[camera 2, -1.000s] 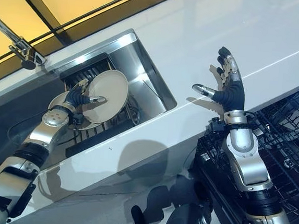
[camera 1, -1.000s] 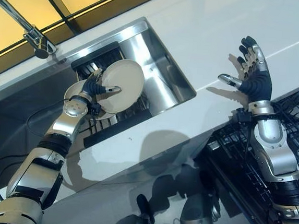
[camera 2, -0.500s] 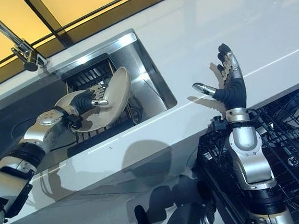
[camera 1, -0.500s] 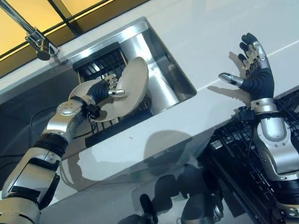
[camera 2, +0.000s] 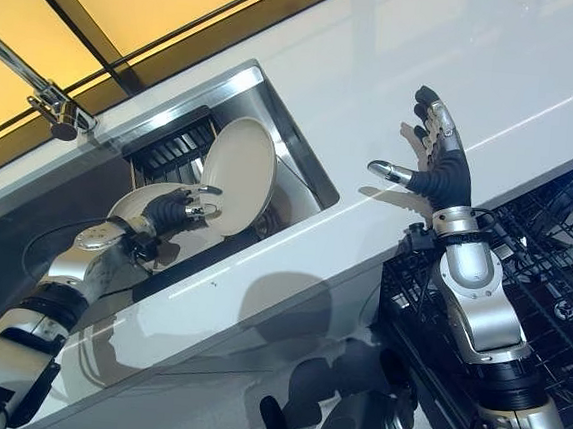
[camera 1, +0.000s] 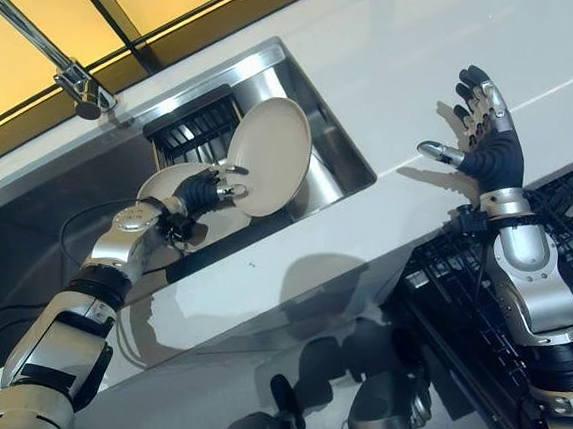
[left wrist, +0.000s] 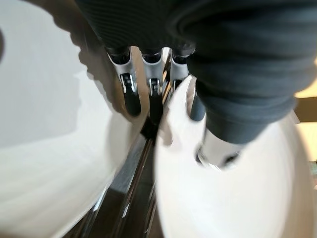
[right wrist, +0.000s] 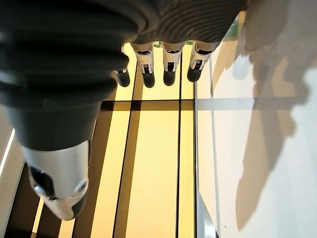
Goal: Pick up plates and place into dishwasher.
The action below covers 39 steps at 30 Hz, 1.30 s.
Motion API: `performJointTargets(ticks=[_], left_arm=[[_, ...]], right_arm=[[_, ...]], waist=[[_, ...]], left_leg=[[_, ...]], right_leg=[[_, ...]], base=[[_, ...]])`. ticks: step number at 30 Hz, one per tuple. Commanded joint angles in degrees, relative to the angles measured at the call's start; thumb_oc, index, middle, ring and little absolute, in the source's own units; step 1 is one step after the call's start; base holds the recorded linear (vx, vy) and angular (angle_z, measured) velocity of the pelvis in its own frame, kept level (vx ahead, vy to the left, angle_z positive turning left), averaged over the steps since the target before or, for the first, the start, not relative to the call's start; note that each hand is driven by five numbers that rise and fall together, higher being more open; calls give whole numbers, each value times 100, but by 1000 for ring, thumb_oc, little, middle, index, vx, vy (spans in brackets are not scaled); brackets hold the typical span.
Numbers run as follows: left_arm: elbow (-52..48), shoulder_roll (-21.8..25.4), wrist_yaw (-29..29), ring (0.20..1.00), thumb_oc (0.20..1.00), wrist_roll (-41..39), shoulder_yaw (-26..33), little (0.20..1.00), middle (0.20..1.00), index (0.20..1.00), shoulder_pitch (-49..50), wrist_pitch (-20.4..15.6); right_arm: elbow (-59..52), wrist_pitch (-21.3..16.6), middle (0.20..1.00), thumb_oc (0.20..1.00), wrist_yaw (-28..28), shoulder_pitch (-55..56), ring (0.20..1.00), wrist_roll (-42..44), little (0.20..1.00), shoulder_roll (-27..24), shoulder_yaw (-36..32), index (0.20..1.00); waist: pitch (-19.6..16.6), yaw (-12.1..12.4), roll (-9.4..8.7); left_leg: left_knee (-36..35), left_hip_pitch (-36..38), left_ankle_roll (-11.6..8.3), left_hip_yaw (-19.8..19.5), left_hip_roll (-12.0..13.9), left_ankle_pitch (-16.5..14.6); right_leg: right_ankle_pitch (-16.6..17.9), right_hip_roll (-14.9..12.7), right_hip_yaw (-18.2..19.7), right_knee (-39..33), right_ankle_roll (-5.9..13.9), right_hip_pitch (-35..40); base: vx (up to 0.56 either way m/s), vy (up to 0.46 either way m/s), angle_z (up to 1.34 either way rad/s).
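A beige plate (camera 1: 271, 156) stands in the steel sink (camera 1: 329, 128), tilted, with my left hand (camera 1: 204, 191) pinching its lower rim between thumb and fingers. In the left wrist view the held plate (left wrist: 237, 198) lies under the thumb (left wrist: 218, 148). A second beige plate (camera 1: 165, 186) rests on the black rack (camera 1: 196, 124) in the sink, just beneath that hand. Over the white counter (camera 1: 422, 46), my right hand (camera 1: 489, 142) hovers open, fingers spread and nothing in it. The black wire dishwasher rack (camera 1: 568, 214) shows at the right, below the counter edge.
A chrome tap (camera 1: 73, 75) reaches over the sink's left end. A yellow wall with dark strips (camera 1: 135, 0) runs behind the counter. The counter's front edge (camera 1: 292, 265) lies between the sink and the dishwasher rack.
My left hand has swung the plate right in the sink, turning its face toward me. The right hand has stayed where it was.
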Motion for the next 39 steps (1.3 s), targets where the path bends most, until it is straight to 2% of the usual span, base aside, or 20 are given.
performJointTargets(ticks=[1,12,20,31,39], left_arm=[[75,164,-56,200,200,153,69,200,200,200,50,-53],[59,176,-60,200,200,171,111,200,200,200,80,-167],[-85,38,332,200,200,-304,385,200,200,200,186,-670],[-1383,-633,1037,200,200,-1048,1103,200,200,200,724,-1538],[-2405,-833,1261,200,200,-1076,1308,200,200,200,1082,-1638]], right_arm=[[188,93,1000,1000,-4,433,1000,116,1000,-111,-114,1000],[207,50,1000,1000,34,449,1000,148,1000,-90,-156,1000],[202,-9,1000,1000,31,551,1000,144,1000,0,-189,1000],[227,-171,1000,1000,59,826,1000,-93,1000,458,-305,1000],[171,-213,1000,1000,77,987,1000,-169,1000,690,-354,1000]], waist=[[-120,92,68],[-128,108,49],[-168,158,-15],[-334,368,-204],[-487,525,-329]], left_leg=[[169,-101,321,-253,-515,-523],[150,-109,322,-243,-501,-509],[136,-115,325,-270,-480,-505],[118,-91,333,-326,-428,-533],[109,-60,340,-396,-373,-554]], right_leg=[[-300,94,-278,761,-342,-453],[-277,82,-335,735,-335,-468],[-280,94,-379,723,-336,-461],[-296,86,-558,708,-339,-409],[-318,99,-710,701,-334,-342]], base=[[0,0,0],[-16,-8,0],[0,0,0],[-26,-50,2],[-24,-55,5]])
